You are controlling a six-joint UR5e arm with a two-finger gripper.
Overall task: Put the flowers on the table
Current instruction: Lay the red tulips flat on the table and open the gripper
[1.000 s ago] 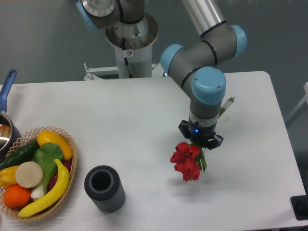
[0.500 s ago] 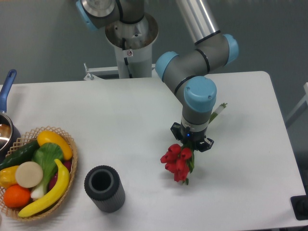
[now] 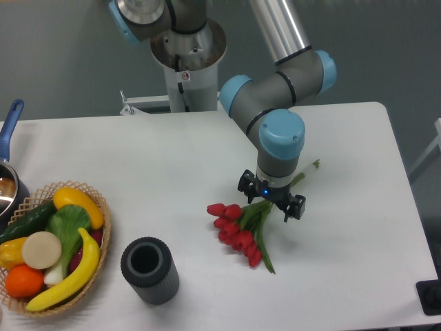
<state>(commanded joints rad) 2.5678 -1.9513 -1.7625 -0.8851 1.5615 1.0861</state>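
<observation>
Over table (image 3: pixel 158 158): end effector (image 3: pixel 271 198) spread wide, straddling stems of flowers (image 3: pixel 238 231) lying flat.

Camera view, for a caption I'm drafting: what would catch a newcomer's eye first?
The red flowers stand out most, splayed across the white table right of centre, with the gripper directly over their green stems. At the left edge, a wicker basket packed with colourful fruit and vegetables draws the eye next, and a dark cylinder stands upright just to its right.
</observation>
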